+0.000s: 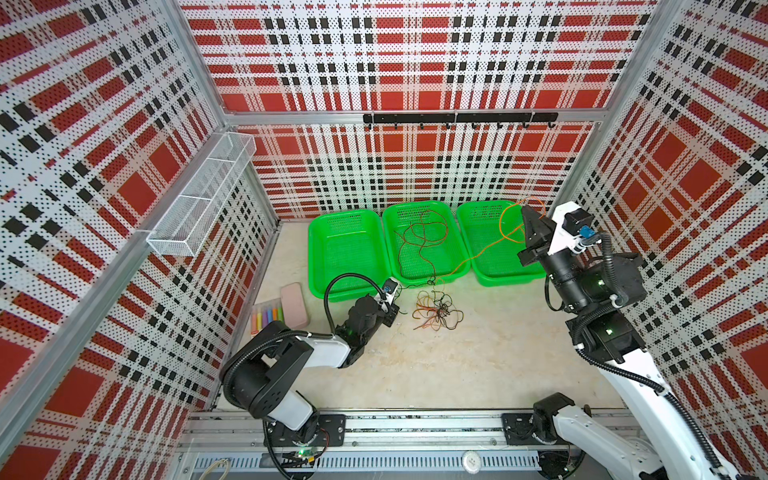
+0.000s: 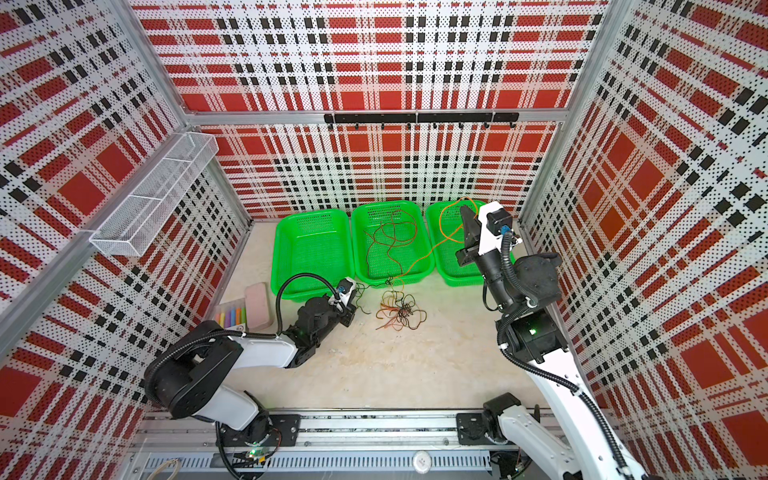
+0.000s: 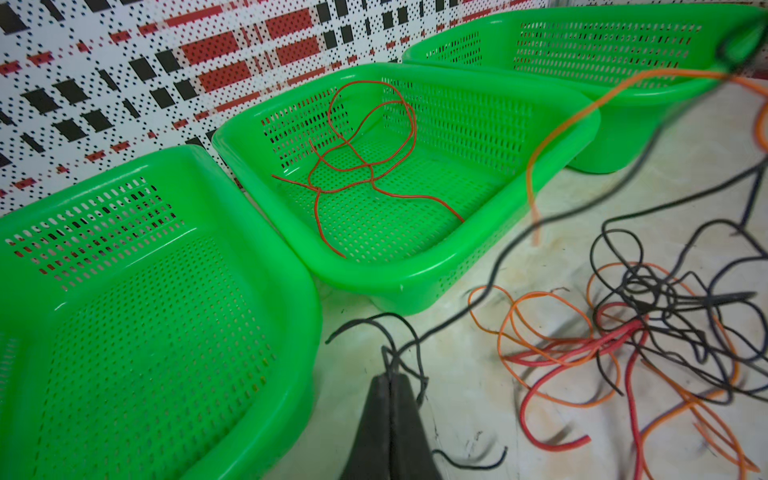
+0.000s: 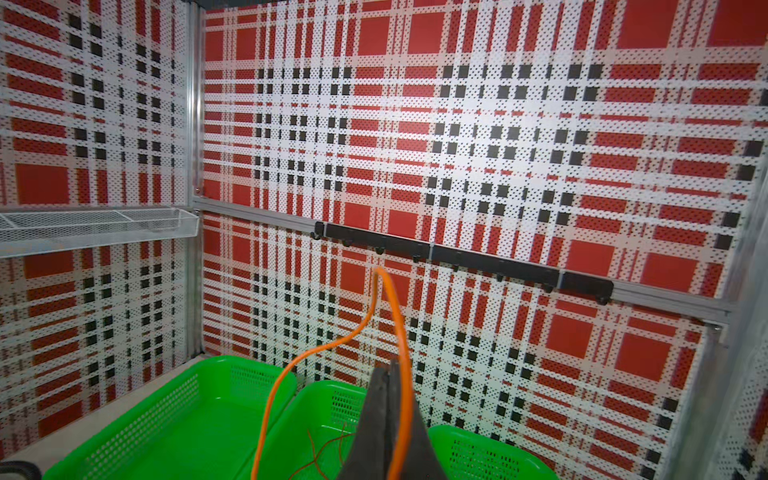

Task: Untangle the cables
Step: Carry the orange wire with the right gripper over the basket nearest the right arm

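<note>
A tangle of black, red and orange cables (image 1: 437,311) (image 2: 401,311) (image 3: 648,316) lies on the table in front of the middle basket. My left gripper (image 1: 392,316) (image 3: 390,376) sits low beside it, shut on a thin black cable (image 3: 388,357) that runs into the tangle. A red cable (image 1: 419,245) (image 3: 361,166) lies loose in the middle green basket (image 1: 384,237). My right gripper (image 1: 524,208) (image 2: 463,209) (image 4: 392,365) is raised over the right green basket (image 1: 461,226), shut on an orange cable (image 1: 482,253) (image 4: 398,316) that stretches down to the tangle.
The left green basket (image 1: 312,249) holds nothing. A box of coloured chalks (image 1: 268,318) and a pink case (image 1: 294,305) lie by the left wall. A white mesh shelf (image 1: 203,199) hangs on that wall, a black hook rail (image 1: 459,118) on the back wall.
</note>
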You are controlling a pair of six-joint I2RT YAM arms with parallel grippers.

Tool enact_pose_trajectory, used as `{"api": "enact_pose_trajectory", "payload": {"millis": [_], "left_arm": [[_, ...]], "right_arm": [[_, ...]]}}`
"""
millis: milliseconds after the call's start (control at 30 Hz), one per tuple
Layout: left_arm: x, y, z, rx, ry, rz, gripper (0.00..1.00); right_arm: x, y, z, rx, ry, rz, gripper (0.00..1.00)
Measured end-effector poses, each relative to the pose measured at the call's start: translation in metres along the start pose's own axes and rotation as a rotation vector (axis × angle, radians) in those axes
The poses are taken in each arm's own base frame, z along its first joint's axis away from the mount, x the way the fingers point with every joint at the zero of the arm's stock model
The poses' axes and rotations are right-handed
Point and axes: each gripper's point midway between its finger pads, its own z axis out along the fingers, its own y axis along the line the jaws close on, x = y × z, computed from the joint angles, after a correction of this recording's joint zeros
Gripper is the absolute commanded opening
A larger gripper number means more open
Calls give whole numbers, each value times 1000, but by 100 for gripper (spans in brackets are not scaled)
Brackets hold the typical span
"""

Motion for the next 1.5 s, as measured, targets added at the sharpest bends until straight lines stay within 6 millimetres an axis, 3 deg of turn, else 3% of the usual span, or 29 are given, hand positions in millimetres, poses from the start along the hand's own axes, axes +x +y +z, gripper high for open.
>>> {"api": "enact_pose_trajectory", "payload": {"millis": [133,433,667,833,900,967,1100,1333,1500], "left_arm": [[5,2,6,-21,33,-14,0],[27,6,10,-53,114,-36,0],[36,6,10,-66,146,-41,0],[37,5,10,-65,155,-31,1],[34,-2,10,-52,152,-4,19],[29,-11,8,-30,139,31,29],[5,-24,1,4,75,77,33],[-31,-24,-9,15,-27,98,58],[-50,-23,-17,20,-84,86,67]], "right_arm": [[-14,-10,-2,42,-10,-40,0],[-69,-37,-9,148,-83,-141,0],[-85,-40,-6,153,-97,-178,0],[-75,-33,-3,112,-63,-184,0],[-68,-27,0,76,-45,-184,0],[-61,-22,4,48,-24,-180,0],[-37,-8,15,-31,22,-167,0],[7,13,34,-144,104,-114,0],[30,25,53,-204,124,-60,0]]}}
